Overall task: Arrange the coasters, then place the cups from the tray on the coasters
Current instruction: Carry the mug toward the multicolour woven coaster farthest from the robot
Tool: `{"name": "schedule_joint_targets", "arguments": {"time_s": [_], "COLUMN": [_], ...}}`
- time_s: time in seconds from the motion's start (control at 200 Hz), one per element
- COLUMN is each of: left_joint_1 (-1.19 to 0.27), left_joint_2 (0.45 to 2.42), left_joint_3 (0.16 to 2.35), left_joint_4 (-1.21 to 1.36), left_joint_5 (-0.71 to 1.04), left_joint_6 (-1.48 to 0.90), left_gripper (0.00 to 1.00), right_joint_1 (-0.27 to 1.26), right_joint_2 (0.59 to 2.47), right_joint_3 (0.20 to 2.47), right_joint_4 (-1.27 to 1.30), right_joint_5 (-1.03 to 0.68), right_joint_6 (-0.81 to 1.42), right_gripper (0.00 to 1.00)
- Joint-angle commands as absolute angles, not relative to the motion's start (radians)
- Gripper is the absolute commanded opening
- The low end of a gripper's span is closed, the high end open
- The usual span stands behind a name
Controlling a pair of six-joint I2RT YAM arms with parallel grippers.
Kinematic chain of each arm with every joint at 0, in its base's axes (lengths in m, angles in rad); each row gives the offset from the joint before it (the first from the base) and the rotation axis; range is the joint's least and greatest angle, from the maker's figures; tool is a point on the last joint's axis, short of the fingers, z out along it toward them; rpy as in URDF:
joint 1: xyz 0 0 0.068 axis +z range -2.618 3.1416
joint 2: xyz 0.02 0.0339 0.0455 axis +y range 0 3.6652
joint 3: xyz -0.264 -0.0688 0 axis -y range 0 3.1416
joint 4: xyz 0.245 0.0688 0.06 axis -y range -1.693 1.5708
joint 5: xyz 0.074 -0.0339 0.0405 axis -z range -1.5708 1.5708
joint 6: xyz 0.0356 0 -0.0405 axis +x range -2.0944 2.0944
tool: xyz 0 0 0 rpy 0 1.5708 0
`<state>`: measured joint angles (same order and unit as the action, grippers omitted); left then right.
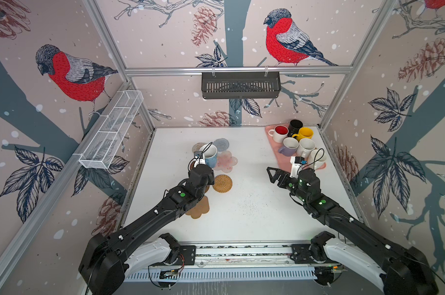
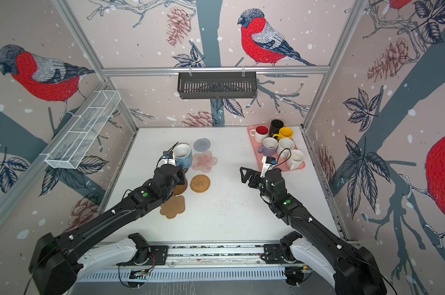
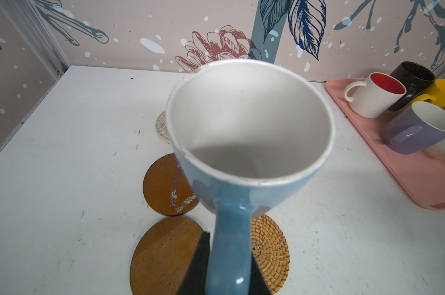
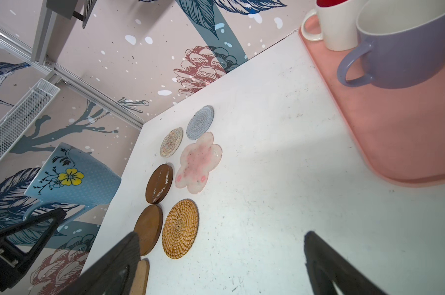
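Observation:
My left gripper (image 3: 229, 255) is shut on the handle of the light blue cup (image 1: 209, 154) (image 4: 73, 176), which hangs above the table over the coasters. Below it lie the beige round (image 4: 171, 142), grey-blue round (image 4: 200, 122), pink flower (image 4: 198, 163), two brown discs (image 4: 159, 183) (image 4: 148, 227), wicker round (image 4: 180, 228) and cork flower (image 1: 199, 208). My right gripper (image 1: 275, 176) (image 4: 221, 235) is open and empty beside the pink tray (image 1: 282, 159). On the tray stand the red-inside (image 1: 279, 132), black (image 1: 294, 126), yellow (image 1: 304, 133), lavender (image 1: 289, 146) and two white cups (image 1: 305, 146) (image 1: 317, 158).
A dark slotted basket (image 1: 240, 85) hangs on the back wall and a white wire rack (image 1: 113, 130) on the left wall. Walls close in the white table (image 1: 254, 209) on three sides. The tray sits in the far right corner.

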<state>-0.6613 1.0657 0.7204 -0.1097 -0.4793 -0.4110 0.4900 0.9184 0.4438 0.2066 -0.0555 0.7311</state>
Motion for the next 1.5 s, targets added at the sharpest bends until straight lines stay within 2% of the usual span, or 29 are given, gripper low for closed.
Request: {"name": "schedule_joint_targets", "arguments": {"time_s": [0.0, 0.44, 0.82, 1.496], "left_joint_1": [-0.623, -0.533, -0.447, -0.308], "left_joint_2": [1.092, 1.185, 1.317, 1.572], "left_joint_3": [0.724, 0.746, 0.849, 0.992], "left_joint_4": [-0.005, 0.072, 0.145, 0.255], "left_joint_5": [-0.447, -0.476, -0.423, -0.324], "left_joint_6": [-0.395, -0.384, -0.363, -0.273], "left_gripper": [0.0, 0.0, 0.0, 0.0], "right_joint_1": [0.492, 0.491, 0.481, 0.437], "right_joint_2": [0.919, 0.967, 0.966, 0.913], "right_joint_3": [0.432, 0.408, 0.367, 0.345], "right_joint_4": [0.245, 0.262, 0.329, 0.297], "right_joint_5": [-0.054, -0.041, -0.049, -0.043], "right_joint_6": [0.693, 0.614, 0.598, 0.613], "right_gripper": [0.99, 1.0, 0.99, 1.0]}}
